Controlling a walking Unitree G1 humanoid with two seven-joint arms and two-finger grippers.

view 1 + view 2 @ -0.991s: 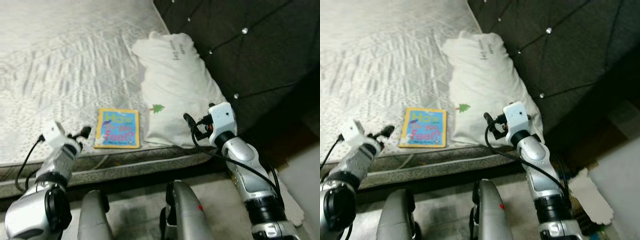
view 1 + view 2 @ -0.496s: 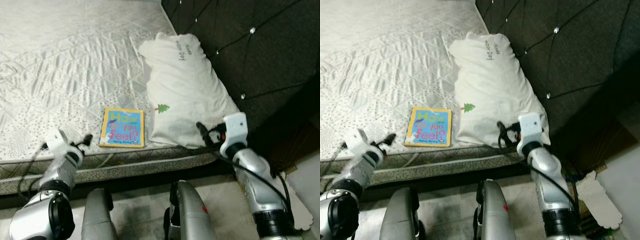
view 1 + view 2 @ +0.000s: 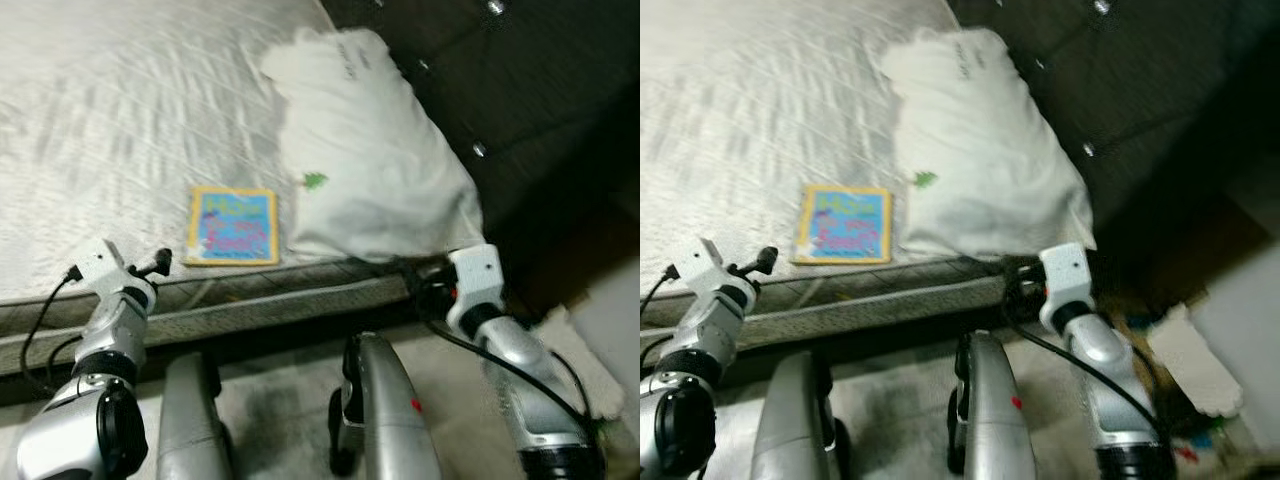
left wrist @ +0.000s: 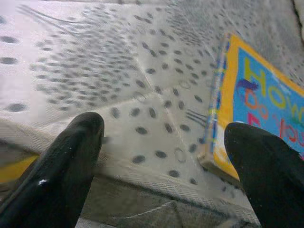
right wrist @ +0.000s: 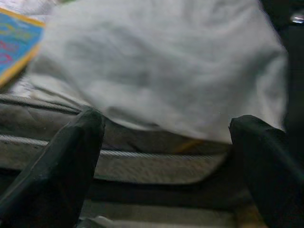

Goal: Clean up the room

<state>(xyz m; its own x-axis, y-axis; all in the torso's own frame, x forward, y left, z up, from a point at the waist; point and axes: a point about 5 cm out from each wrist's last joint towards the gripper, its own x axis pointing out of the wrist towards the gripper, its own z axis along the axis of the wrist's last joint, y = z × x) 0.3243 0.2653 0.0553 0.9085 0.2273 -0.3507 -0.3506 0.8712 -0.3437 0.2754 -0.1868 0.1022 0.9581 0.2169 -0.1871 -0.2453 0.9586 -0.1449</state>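
A children's book (image 3: 232,224) with a yellow border and blue cover lies flat on the mattress (image 3: 100,120) near its front edge. A white pillow (image 3: 360,160) lies right of it against the headboard. My left gripper (image 3: 158,264) hovers at the mattress edge just left of the book; in the left wrist view it (image 4: 166,142) is open, and the book (image 4: 256,104) lies beside one finger. My right gripper (image 3: 418,285) is open at the bed's side, below the pillow's near corner. The right wrist view looks up at the pillow (image 5: 166,66) between the spread fingers.
A dark tufted headboard (image 3: 520,90) rises on the right. My own silver legs (image 3: 385,410) stand on the floor in front of the bed. A white fluffy thing (image 3: 585,350) lies on the floor at the right, with small bits near it.
The camera has shifted and the picture is blurred. My right gripper has dropped from in front of the pillow to the mattress side. The left gripper stays beside the book.
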